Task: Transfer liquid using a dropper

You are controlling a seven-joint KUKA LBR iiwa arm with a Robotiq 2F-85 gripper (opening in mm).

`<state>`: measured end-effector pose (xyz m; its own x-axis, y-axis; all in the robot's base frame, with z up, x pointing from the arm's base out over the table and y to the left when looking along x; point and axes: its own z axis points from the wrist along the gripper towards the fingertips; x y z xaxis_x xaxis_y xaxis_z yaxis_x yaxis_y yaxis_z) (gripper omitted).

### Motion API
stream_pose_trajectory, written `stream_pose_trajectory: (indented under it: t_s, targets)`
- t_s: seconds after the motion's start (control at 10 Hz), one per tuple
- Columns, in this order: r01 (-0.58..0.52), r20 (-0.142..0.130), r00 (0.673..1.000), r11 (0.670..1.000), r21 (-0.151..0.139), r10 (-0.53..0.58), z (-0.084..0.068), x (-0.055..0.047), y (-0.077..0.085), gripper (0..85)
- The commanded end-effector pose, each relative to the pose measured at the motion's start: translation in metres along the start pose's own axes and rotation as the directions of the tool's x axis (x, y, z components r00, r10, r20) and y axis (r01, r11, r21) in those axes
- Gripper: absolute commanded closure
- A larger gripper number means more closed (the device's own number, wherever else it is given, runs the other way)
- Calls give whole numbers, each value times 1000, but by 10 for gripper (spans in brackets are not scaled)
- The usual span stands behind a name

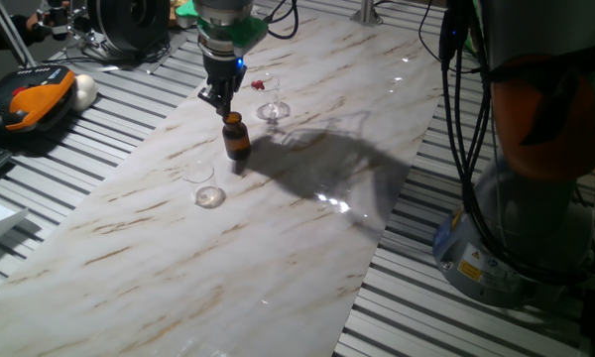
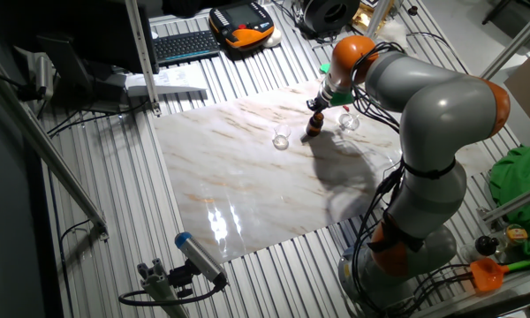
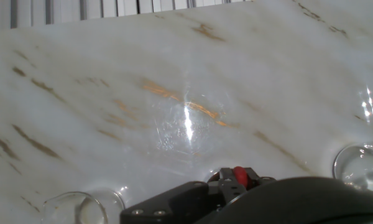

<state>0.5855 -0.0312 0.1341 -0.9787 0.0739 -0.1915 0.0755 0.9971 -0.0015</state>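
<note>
Marble-patterned sheeting (image 1: 278, 248) covered the counter (image 1: 535, 327), whose ribbed metal top showed around the sheet's edges. Cables, a keyboard (image 2: 185, 44) and an orange-and-black pendant (image 1: 25, 104) lay at the far edge, well apart from the work area.

Task items stood in a loose group on the far part of the sheet:
- Brown bottle (image 1: 236, 137): upright, near the middle of the group. In the other fixed view it (image 2: 314, 126) stood between the two glasses.
- Near glass (image 1: 204, 183): clear, upright, to the left of the bottle and nearer the camera, apart from it.
- Far glass (image 1: 272, 97): clear, stemmed, upright, to the right of the bottle and farther back. A small red item (image 1: 259, 86) sat in it; its nature could not be determined.

The arm (image 2: 442, 115) reached over the sheet from the right. The gripper (image 1: 221, 99) pointed down directly above the bottle's top, with its fingers (image 1: 216, 97) close to the open mouth. Whether they touched the mouth could not be determined. The finger spacing looked narrow, and the hand view showed them holding a small red item.

In the hand view, the dark gripper body (image 3: 248, 202) filled the lower edge, with the held red item (image 3: 240, 175) at its tip. A glass rim (image 3: 81, 208) showed at the lower left and another glass (image 3: 360, 165) at the right edge.
</note>
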Motion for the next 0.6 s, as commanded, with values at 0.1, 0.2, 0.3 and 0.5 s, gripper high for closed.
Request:
stream_pose_trajectory:
  t_s: [0.1,0.2,0.3,0.5]
  targets:
    - [0,-4,1000,1000,5,0,-3,-1,0,510]
    - [-1,-5,1000,1000,8,1,-5,-2,0,510]
    - [-1,-8,1000,1000,8,1,-8,-3,0,510]
    - [-2,-14,1000,1000,12,2,-10,-3,0,510]
